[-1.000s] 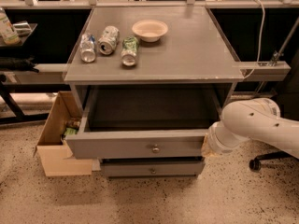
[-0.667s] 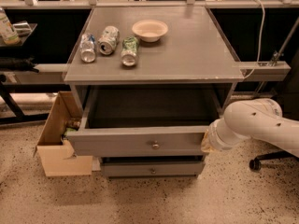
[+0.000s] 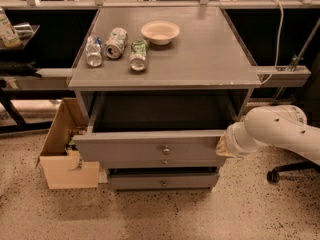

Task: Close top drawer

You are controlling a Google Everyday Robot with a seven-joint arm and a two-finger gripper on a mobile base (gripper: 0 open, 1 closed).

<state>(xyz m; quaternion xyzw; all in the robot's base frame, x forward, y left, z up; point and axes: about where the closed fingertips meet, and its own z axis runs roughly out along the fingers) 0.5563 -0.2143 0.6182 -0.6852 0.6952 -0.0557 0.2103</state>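
Camera view: grey cabinet (image 3: 210,59) at centre, seen from the front and above. The top drawer (image 3: 130,147) stands pulled out from the cabinet's front, its shallow box exposed and dark inside, with a small round knob (image 3: 166,150) at mid-front. Under it, set further back into the cabinet, are a thin strip of the second drawer front (image 3: 145,162) and the bottom drawer front (image 3: 185,181).

White robot arm (image 3: 280,131) comes in from the cabinet's right side. The gripper (image 3: 222,147) sits at the right end of the top drawer's front, at or against its edge; whether it is spread or closed cannot be made out.

On the cabinet's top:
- cream bowl (image 3: 160,32) toward the back
- silver can (image 3: 116,42), lying left of the bowl
- green can (image 3: 139,54), lying left of the bowl
- silver crushed can (image 3: 93,50), furthest left

A cardboard box (image 3: 62,159) sits on the floor against the cabinet's left side.
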